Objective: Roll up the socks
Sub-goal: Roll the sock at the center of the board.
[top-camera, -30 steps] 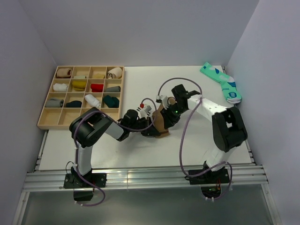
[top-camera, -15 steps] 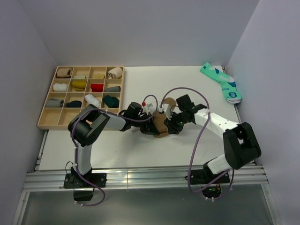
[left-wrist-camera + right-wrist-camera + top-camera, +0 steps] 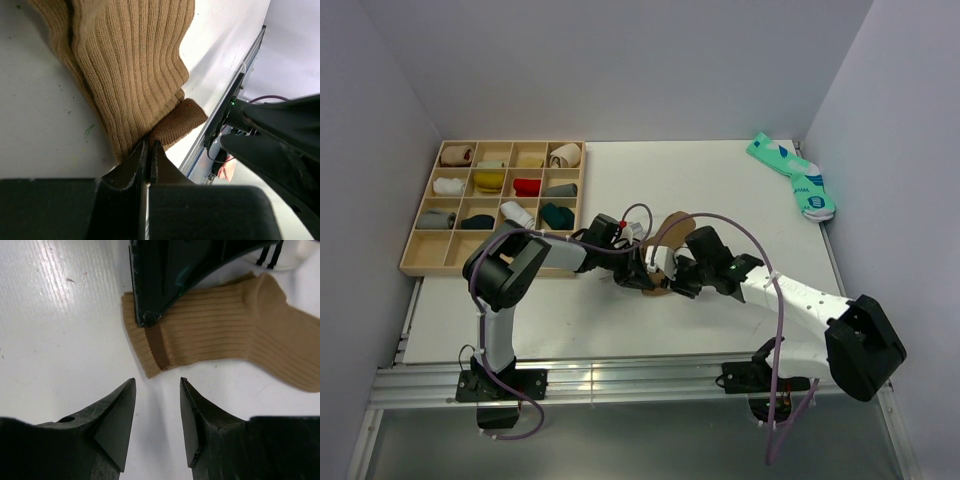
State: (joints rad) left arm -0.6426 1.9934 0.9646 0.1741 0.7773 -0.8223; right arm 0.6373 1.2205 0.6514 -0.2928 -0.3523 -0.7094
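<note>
Ribbed tan sock (image 3: 225, 335), soft knit, darker folded cuff, left gripper (image 3: 149, 149) pinching that cuff, right gripper (image 3: 157, 387) spread empty just beside it, wider than before, swung round from the sock's far side.

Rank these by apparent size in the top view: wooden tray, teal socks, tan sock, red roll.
1. wooden tray
2. teal socks
3. tan sock, partly covered, so unsure against the teal
4. red roll
</note>
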